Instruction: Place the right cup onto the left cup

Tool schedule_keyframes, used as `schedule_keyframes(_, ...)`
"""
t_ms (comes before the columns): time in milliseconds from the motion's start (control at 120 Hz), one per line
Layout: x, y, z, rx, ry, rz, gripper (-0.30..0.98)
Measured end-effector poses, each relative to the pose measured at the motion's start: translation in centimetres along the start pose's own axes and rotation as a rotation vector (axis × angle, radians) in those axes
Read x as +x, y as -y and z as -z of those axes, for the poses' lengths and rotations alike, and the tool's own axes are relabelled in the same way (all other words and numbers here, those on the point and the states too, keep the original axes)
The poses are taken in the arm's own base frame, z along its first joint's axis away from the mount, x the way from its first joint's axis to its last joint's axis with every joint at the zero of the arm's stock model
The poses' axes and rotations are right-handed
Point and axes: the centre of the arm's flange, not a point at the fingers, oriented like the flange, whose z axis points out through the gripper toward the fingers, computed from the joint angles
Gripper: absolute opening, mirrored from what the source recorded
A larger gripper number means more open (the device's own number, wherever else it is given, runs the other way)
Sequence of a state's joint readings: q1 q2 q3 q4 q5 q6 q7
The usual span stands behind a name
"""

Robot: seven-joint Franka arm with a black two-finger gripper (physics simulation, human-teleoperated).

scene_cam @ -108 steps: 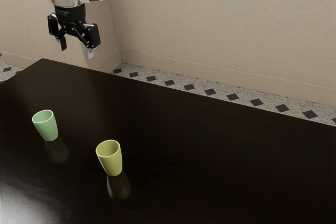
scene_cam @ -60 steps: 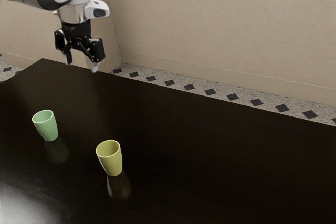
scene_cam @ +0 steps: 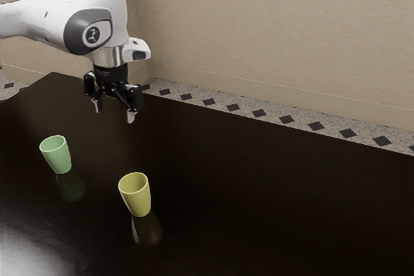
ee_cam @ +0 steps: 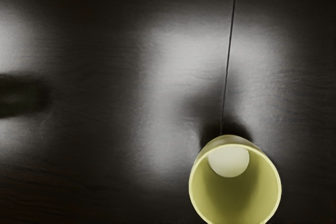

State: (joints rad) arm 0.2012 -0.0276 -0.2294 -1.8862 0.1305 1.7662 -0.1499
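A: Positions?

B: Yellow tapered cup, plastic-looking (scene_cam: 138, 203), upright on dark glossy desk (scene_cam: 259, 192); likely the right cup. Pale green tapered cup (scene_cam: 59, 158) upright, apart from it, toward the exterior view's left.

A: Hazards?

B: An off-centre descent could put a fingertip on the yellow cup's rim and tip it. Later, a tilted grip might jam its base against the green rim and topple both.

A: Black two-finger gripper (scene_cam: 115, 113)?

B: Fingers spread wide, nothing between them, touching nothing. Above the desk, clear of the yellow cup.
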Motion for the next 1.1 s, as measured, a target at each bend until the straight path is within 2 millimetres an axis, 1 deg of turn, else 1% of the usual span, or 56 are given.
schedule_keyframes(75, -1.0, -2.6, -1.0, 0.008, -0.002, -0.027, 0.69)
schedule_keyframes(183, -3.1, -7.7, -2.6, 0.018, -0.014, -0.099, 0.69)
schedule_keyframes(233, -4.0, -8.9, -3.2, 0.018, -0.024, -0.11, 0.69)
schedule_keyframes(267, -4.1, -9.0, -3.5, 0.016, -0.031, -0.103, 0.68)
schedule_keyframes(325, -4.1, -8.6, -4.2, 0.012, -0.037, -0.082, 0.69)
schedule_keyframes(408, -3.9, -8.3, -5.1, 0.004, -0.046, -0.059, 0.69)
schedule_keyframes(692, -4.1, -9.0, -8.9, -0.008, -0.046, -0.025, 0.69)
schedule_keyframes(775, -4.3, -9.1, -10.7, -0.012, -0.039, -0.018, 0.69)
schedule_keyframes(950, -4.4, -9.4, -13.3, -0.024, -0.042, -0.006, 0.69)
schedule_keyframes(1100, -3.8, -9.8, -14.8, -0.037, -0.048, 0.0, 0.69)
